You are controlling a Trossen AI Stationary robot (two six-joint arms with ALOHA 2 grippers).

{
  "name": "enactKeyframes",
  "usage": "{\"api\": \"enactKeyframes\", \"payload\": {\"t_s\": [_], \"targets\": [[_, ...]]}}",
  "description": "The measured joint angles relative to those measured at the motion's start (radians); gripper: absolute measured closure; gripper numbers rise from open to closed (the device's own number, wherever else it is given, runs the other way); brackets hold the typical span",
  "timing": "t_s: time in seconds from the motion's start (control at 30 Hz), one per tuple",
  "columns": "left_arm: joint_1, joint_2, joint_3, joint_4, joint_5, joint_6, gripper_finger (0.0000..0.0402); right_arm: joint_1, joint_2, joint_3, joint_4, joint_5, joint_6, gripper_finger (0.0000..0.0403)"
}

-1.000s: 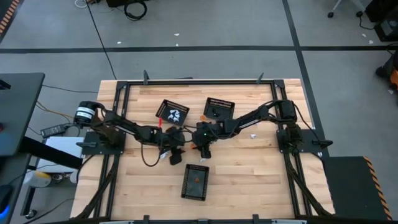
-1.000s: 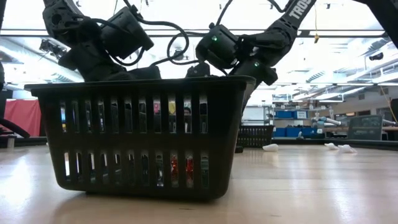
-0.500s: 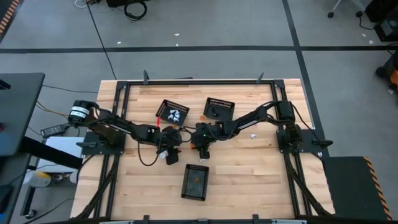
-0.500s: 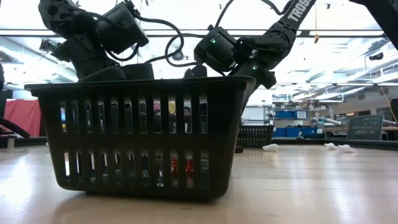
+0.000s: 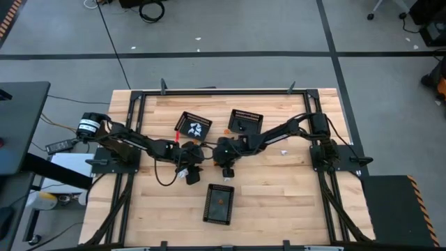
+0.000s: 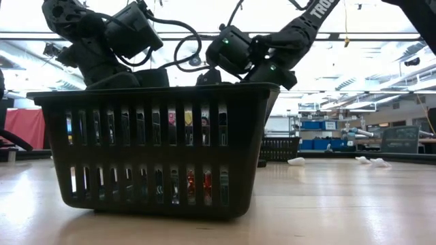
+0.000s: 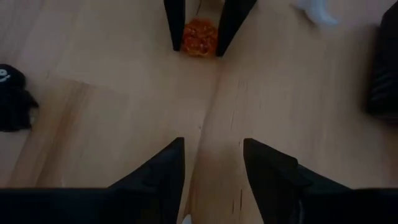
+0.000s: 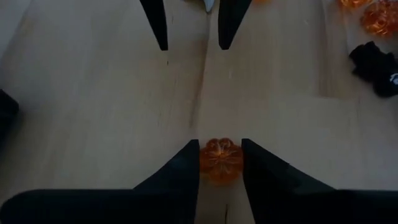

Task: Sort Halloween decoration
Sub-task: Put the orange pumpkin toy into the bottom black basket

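Right wrist view: right gripper [image 8: 220, 158] pinching translucent ribbed orange pumpkin [image 8: 221, 160].

Black mesh baskets: three on the table, seen from above — one holding white pieces [image 5: 194, 126], one beside it [image 5: 245, 120], one nearer the front edge [image 5: 219, 203].
Robot arms: two, left gripper [image 5: 190, 174] and right gripper [image 5: 227, 169].
Orange pumpkin trinkets: one between the right gripper's fingers [image 8: 220, 160]; two more at that view's edge [image 8: 373, 15].
Black trinkets: one in the right wrist view [image 8: 378, 65], one in the left wrist view [image 7: 13, 98].
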Motion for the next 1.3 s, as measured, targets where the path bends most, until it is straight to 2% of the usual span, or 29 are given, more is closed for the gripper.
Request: {"api": "enactKeyframes", "payload": {"t_s": [0.33,0.67,0.83,1.0,1.07,1.17,1.3], "targets": [[0.000,-0.004,0.000,-0.060,0.000,0.030,0.0230,0.000,-0.011,0.100,-0.186,-0.013,-0.008,0.0290],[-0.023,-0.108,0.001,-0.150,-0.004,0.113,0.0230,0.015,-0.113,0.114,-0.275,-0.019,-0.004,0.0290],[-0.041,-0.143,0.001,-0.186,-0.027,0.139,0.0230,0.068,-0.168,0.115,-0.273,-0.067,-0.003,0.0290],[-0.039,-0.170,0.000,-0.231,-0.031,0.211,0.0230,0.187,-0.188,0.121,-0.252,-0.118,0.044,0.0290],[-0.039,-0.183,0.000,-0.232,-0.031,0.226,0.0230,0.239,-0.185,0.129,-0.238,-0.105,0.072,0.0290],[-0.038,-0.207,0.000,-0.223,-0.032,0.261,0.0230,0.304,-0.168,0.141,-0.168,-0.007,0.111,0.0290],[-0.039,-0.217,0.000,-0.213,-0.033,0.304,0.0230,0.333,-0.108,0.140,-0.121,0.076,0.193,0.0290]]}}
